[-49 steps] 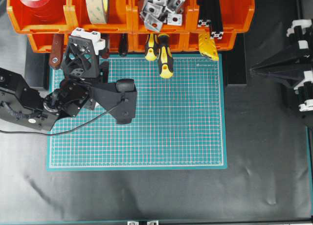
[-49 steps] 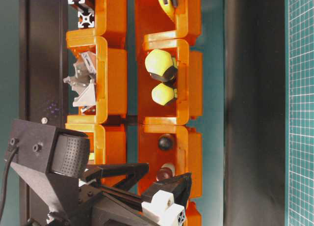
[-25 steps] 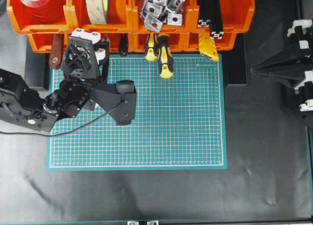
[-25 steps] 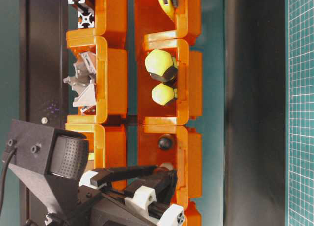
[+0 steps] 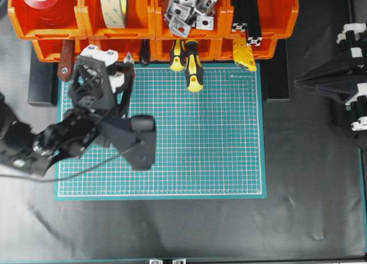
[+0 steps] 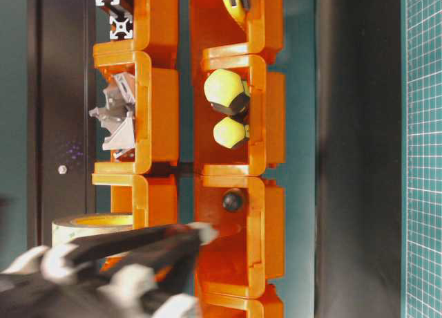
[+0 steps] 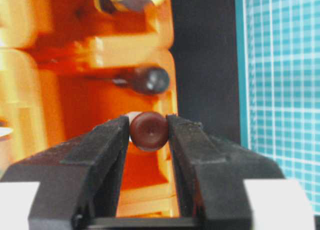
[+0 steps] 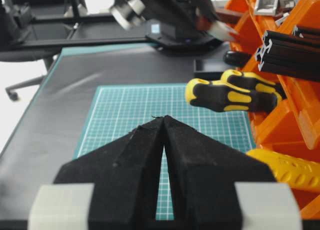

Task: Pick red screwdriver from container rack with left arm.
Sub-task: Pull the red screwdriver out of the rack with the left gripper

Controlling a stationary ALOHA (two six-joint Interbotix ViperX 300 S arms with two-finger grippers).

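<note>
Clamping the red screwdriver (image 7: 148, 130) by its butt, left fingers (image 7: 107, 155) sit before the container rack (image 7: 90, 65).

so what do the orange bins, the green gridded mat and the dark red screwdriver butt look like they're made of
Orange storage bins: likely moulded plastic, glossy, with rounded edges and highlights. Green gridded cutting mat: probably matte rubbery vinyl, flat, with printed white lines. Dark red round screwdriver butt: seemingly smooth hard plastic with a faint sheen, pinched between the left hand's black fingers.
</note>
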